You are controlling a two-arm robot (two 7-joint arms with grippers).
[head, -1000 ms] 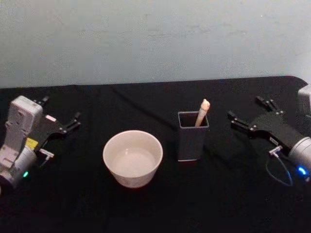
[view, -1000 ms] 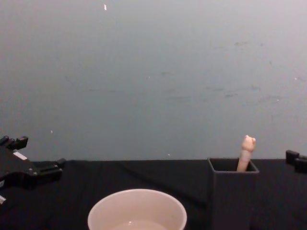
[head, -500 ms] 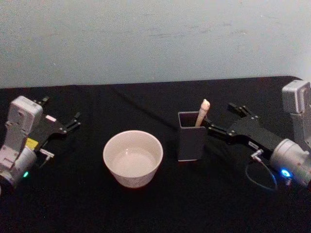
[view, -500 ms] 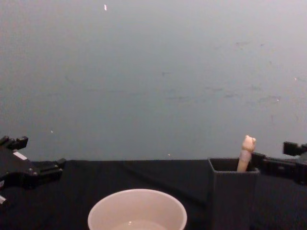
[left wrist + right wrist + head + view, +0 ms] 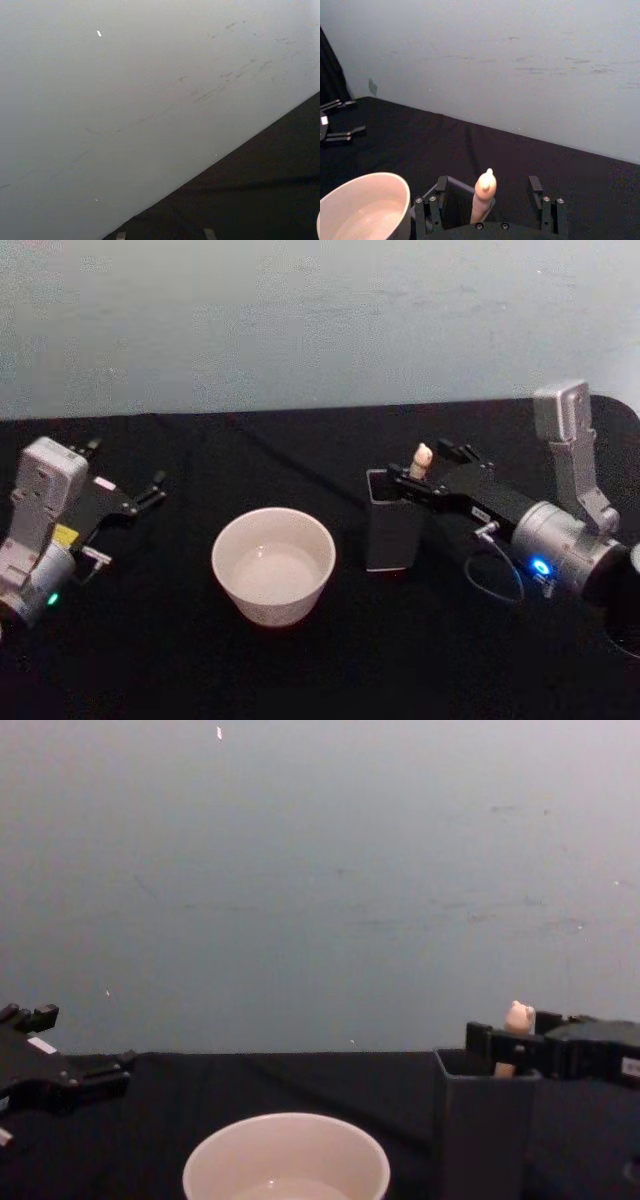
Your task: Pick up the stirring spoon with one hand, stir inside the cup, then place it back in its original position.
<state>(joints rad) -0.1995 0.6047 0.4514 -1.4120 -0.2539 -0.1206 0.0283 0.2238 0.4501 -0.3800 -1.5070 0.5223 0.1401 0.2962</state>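
The black table (image 5: 300,670) carries everything. On it the cup (image 5: 265,608), wide and cream, stands to the left of the right claw (image 5: 425,472), left of the holder and apart from it. Something pale and flat lies inside; I cannot tell if it is liquid.

The dark grey holder (image 5: 392,535) is next in size. It stands upright, directly under the tips of the right claw, and the claw's fingers reach over its open top.

The right claw hovers level over the holder with its fingers spread. In the right wrist view the two fingers stand one on each side of the stirring spoon (image 5: 484,192), with a gap on both sides, so the claw is released and grips nothing. The left claw (image 5: 125,464) is parked far off at the left side of the table, well apart from the cup, also with fingers spread.

The stirring spoon is the smallest thing. It stands in the holder, leaning a little, and its knob rises between the fingers of the right claw; its bowl is hidden inside.

I judge the step to be the pick-up, just before the grasp. The next move calls for closing on the handle below the knob, then a straight lift so that the bowl clears the thin walls.
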